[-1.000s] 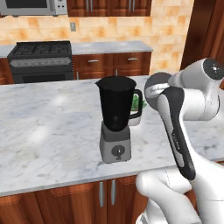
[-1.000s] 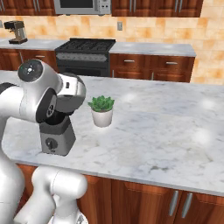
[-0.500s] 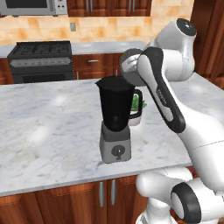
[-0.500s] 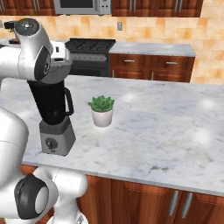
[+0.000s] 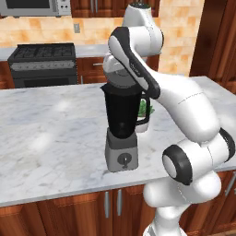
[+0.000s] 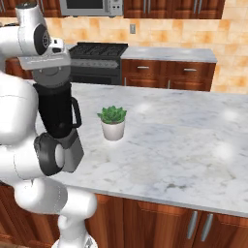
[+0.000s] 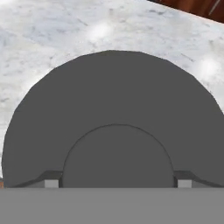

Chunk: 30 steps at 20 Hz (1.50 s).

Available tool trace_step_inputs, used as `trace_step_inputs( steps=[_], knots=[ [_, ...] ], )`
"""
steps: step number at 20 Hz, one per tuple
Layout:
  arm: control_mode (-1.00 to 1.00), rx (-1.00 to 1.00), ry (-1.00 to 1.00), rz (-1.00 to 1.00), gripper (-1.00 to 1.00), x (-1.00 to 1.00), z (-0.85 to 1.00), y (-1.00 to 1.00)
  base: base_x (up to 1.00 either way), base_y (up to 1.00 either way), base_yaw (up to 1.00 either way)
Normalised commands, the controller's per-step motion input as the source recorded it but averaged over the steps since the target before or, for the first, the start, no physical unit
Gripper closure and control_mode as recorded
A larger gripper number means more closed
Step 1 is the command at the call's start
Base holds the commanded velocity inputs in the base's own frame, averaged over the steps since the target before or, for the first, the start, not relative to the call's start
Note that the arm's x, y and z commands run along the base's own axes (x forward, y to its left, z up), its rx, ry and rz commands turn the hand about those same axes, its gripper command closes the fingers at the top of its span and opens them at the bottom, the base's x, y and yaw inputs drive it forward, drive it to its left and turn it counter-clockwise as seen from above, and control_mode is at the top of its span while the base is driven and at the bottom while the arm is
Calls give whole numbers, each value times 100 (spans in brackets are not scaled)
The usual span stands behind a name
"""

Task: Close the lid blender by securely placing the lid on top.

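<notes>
Lid (image 7: 113, 113) held tilted, just above the blender (image 5: 121, 124) jar's mouth, roughly centred over it but not yet level to drop straight on; whether it touches the rim is hard to tell. Gripper (image 7: 117, 183) clenched on the lid's raised centre, one fingertip (image 7: 51, 183) each side. Jar walls are black, contents not visible. Beside it on the marble counter (image 6: 193, 140), a small white pot (image 6: 113, 130) holds a green plant.
</notes>
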Motion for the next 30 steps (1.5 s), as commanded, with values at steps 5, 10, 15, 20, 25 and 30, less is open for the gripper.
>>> trace_step_inputs(
  steps=[5, 10, 15, 20, 25, 30],
  knots=[
    [-100, -10, 34, 0, 100, 28, -20, 12, 0, 0, 0],
    [-100, -7, 22, 0, 100, 0, -22, 0, 0, 0, 0],
    [-100, -3, 9, 0, 100, -27, -7, -8, 0, 0, 0],
    [-100, -1, 6, 0, 100, -55, -12, -14, 0, 0, 0],
    [-100, 0, 0, 0, 100, -61, -23, -8, 0, 0, 0],
    [-100, -1, 1, 0, 100, -20, -32, 0, 0, 0, 0]
  ],
)
